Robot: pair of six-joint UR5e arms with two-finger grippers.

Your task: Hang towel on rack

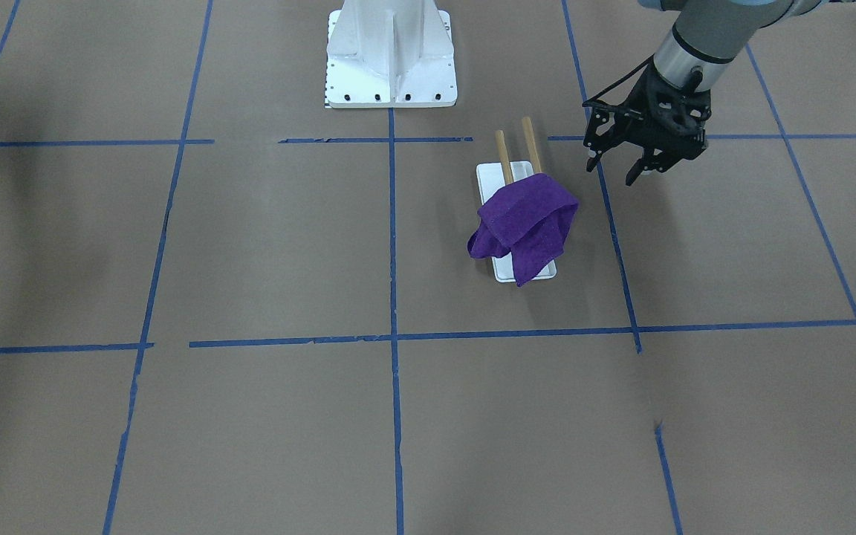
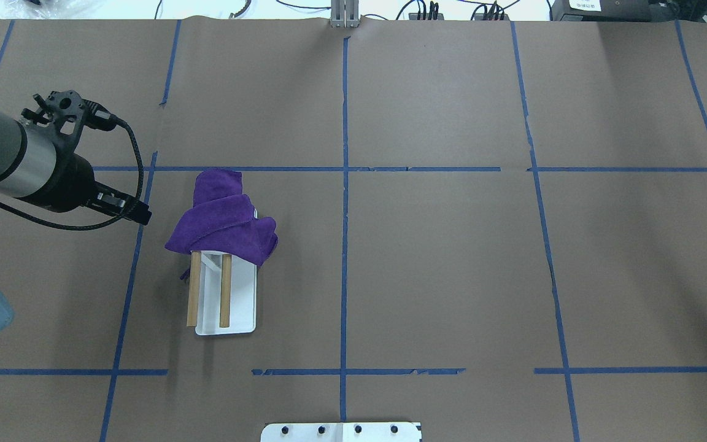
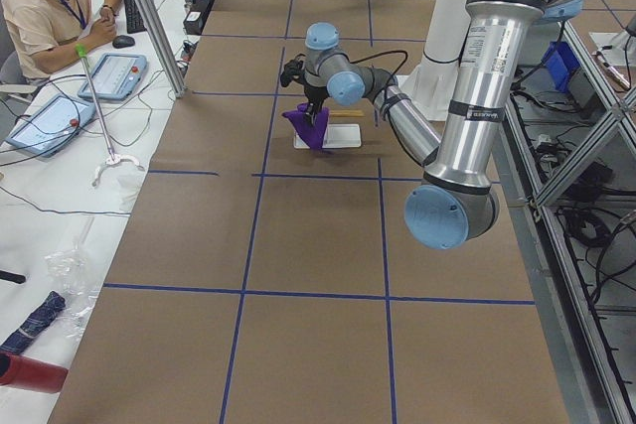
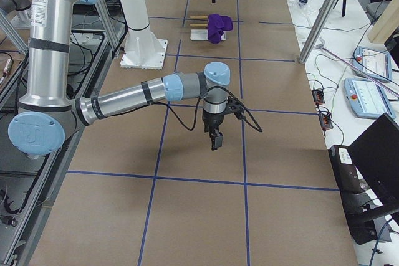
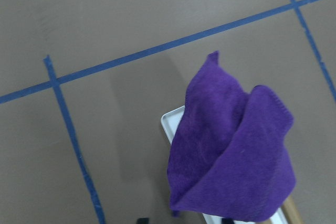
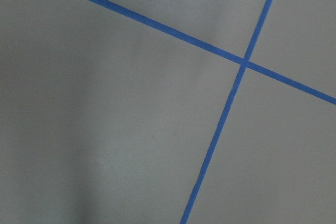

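The purple towel (image 1: 526, 223) lies bunched over one end of the rack (image 1: 530, 143), covering that end of both wooden dowels and part of the white base. In the overhead view the towel (image 2: 221, 221) sits on the rack's (image 2: 240, 301) far end. My left gripper (image 1: 611, 173) is open and empty, hovering beside the rack's covered end, apart from the towel. The left wrist view shows the towel (image 5: 231, 156) and a corner of the base (image 5: 169, 121). My right gripper (image 4: 215, 138) shows only in the exterior right view, over bare table far from the rack; I cannot tell whether it is open or shut.
The large white bolted pedestal (image 1: 391, 52) stands behind the rack, at the robot's side of the table. Brown paper with blue tape lines (image 2: 345, 245) covers the table. An operator (image 3: 55, 2) sits at a side desk with tablets.
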